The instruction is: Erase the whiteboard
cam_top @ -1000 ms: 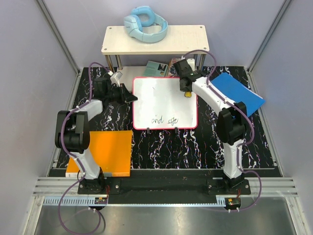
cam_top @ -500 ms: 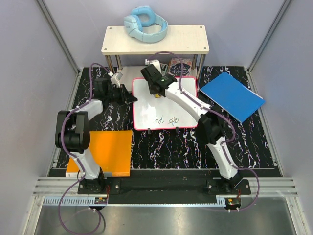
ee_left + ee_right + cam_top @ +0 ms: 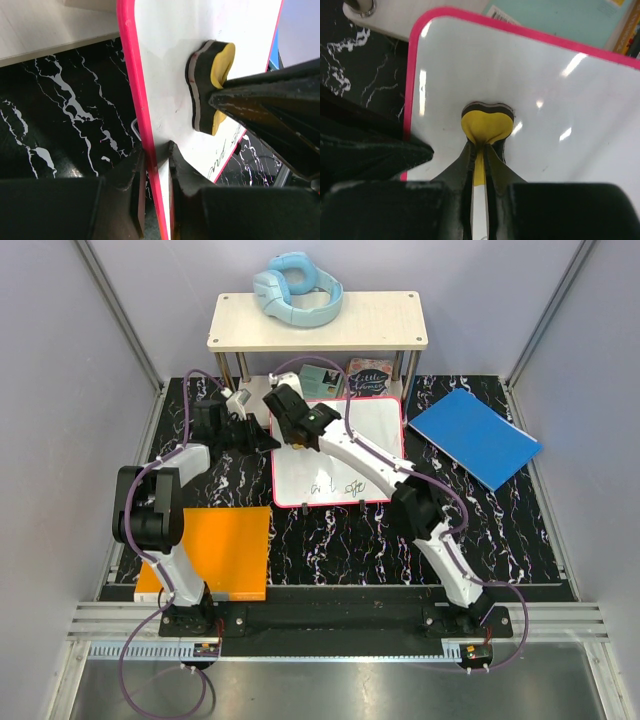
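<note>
The whiteboard point(image 3: 295, 475) stands propped at a slant on the table point(image 3: 330, 540), at centre, towards the far side.

Left tool point(image 3: 155, 157): jaws narrow, clamped on the board's left pink rim.

Right tool point(image 3: 480, 150): jaws narrow, gripping the yellow-and-black eraser point(image 3: 487, 122). The eraser's black face presses on the board near its far-left corner.

Dark handwriting point(image 3: 335, 484) runs along the board's near edge.

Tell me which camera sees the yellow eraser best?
The left wrist view. It shows the eraser from the side: yellow top, dark felt flat on the whiteboard. The right wrist view shows mostly its yellow top, pinched by the right gripper. In the top view it is too small to make out.
</note>
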`<act>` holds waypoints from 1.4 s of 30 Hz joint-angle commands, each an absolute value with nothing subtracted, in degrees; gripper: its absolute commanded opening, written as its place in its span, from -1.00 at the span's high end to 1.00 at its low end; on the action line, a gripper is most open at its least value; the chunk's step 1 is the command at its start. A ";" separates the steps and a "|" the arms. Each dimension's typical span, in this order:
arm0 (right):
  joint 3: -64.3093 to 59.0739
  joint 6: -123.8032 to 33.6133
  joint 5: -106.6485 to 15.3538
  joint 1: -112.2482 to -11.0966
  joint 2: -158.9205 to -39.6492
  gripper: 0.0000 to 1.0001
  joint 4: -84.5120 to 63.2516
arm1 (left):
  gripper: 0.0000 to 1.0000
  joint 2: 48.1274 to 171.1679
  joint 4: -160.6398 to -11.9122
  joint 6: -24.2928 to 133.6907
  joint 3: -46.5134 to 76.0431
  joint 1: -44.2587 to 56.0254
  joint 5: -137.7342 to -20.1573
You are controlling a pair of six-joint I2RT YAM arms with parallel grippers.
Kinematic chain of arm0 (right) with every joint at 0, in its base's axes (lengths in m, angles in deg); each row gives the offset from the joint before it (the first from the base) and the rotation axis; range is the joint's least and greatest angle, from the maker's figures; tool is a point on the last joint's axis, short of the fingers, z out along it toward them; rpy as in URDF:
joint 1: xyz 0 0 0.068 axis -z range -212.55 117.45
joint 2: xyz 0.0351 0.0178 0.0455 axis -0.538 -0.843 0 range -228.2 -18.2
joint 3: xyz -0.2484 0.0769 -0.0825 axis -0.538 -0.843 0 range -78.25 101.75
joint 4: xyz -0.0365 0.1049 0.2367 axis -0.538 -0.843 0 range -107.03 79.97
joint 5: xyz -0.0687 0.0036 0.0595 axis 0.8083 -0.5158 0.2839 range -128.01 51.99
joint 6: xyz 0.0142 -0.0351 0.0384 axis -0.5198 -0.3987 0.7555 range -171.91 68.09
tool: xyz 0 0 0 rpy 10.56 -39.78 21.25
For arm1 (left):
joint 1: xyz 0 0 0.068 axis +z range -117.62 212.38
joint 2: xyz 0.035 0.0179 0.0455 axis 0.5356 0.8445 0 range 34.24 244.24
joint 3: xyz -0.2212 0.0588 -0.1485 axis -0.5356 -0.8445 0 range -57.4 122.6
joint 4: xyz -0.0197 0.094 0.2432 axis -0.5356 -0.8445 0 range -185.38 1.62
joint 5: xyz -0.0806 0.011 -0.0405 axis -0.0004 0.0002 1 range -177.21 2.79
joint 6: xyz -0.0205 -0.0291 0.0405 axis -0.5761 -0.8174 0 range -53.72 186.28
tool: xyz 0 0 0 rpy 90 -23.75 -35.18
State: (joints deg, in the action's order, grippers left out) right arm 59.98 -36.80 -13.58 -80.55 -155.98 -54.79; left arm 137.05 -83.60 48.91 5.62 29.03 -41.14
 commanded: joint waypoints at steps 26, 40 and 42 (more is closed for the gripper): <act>7.88 -41.19 -9.36 -91.61 -137.03 1.00 -30.52 | 1.00 137.86 -85.83 57.14 7.90 25.09 -45.02; 2.70 -35.13 14.90 -91.78 -132.73 1.00 -31.04 | 1.00 137.34 -85.92 57.31 7.63 24.91 -45.11; 1.82 -34.51 15.34 -91.61 -131.85 1.00 -31.04 | 1.00 137.34 -85.92 57.31 7.55 24.91 -45.20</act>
